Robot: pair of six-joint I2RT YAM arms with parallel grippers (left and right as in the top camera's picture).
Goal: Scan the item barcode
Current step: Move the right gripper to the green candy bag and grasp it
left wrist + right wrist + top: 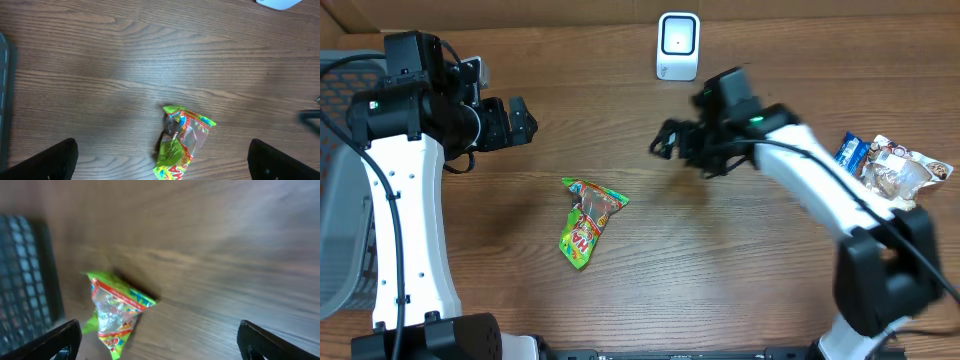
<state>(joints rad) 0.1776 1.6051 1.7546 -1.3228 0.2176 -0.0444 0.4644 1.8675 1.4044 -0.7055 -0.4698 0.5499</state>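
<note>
Overhead view: crinkled green plastic snack packet [588,222] with red-and-yellow print and a clear window, lying flat on the brown wood-grain table [740,270], left of centre.
Packet contact: none; both claws stand clear of it.
Left wrist view: snack packet [182,145] low in frame, seen between the two dark fingers [55,162] at the bottom corners.
Right wrist view: blurred; snack packet [114,312] at lower left, fingers [55,340] far apart at the frame's bottom corners.
Left gripper [528,122]: claw spread wide, holding nothing; up and to the left of the packet, pointing toward table centre.
Right gripper [665,140]: claw spread wide, holding nothing; up and to the right of the packet, between it and the scanner.
Barcode scanner [678,45]: small white upright box with a dark-rimmed window, at the far edge near centre, well apart from the packet.
Grey mesh basket [340,200]: at the table's left edge, beside the left arm.
Loose wrappers [898,172]: small pile at the right edge, a blue packet [852,152] among them, beside the right arm.
</note>
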